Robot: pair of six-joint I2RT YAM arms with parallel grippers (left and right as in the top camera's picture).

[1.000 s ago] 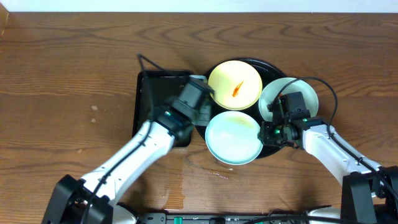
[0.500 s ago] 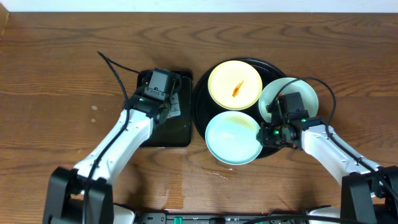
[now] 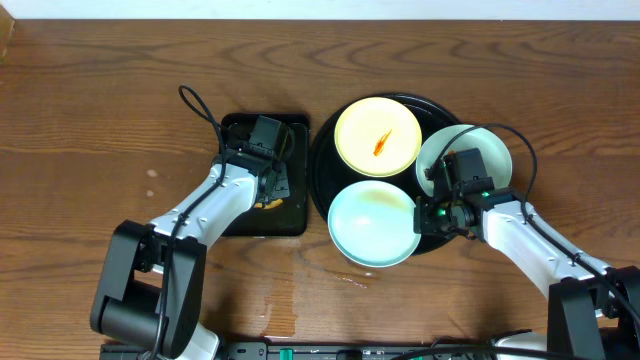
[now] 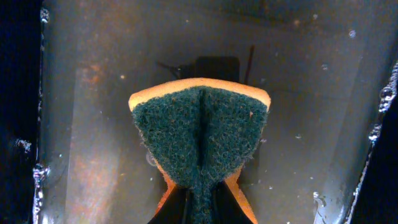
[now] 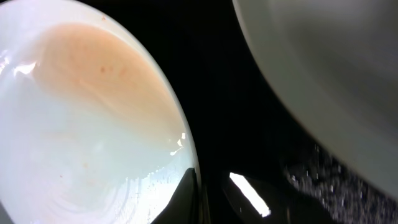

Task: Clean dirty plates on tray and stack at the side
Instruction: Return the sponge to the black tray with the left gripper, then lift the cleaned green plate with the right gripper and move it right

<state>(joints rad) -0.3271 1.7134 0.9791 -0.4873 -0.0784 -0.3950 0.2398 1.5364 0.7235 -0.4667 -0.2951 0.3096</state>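
Presently, left tool [image 4: 199, 213] clenched a green-faced sponge [image 4: 202, 124] over the wet rectangular tray [image 3: 238, 218]; right tool [image 5: 200, 206] pinched the rim of the smeared mint plate [image 5: 81, 124].

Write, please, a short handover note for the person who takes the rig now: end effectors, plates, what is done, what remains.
Left end effector: shut on the sponge, over the wet rectangular tray.
Right end effector: shut at the rim of the near mint-blue plate, apparently pinching it.
Plates: all three are on the round tray. The yellow plate has an orange-red smear, and the near mint-blue plate a faint orange film. The far mint-blue plate is partly hidden by the right arm.
Done: nothing is stacked at the side.
Left: wipe the plates, then stack them beside the tray.
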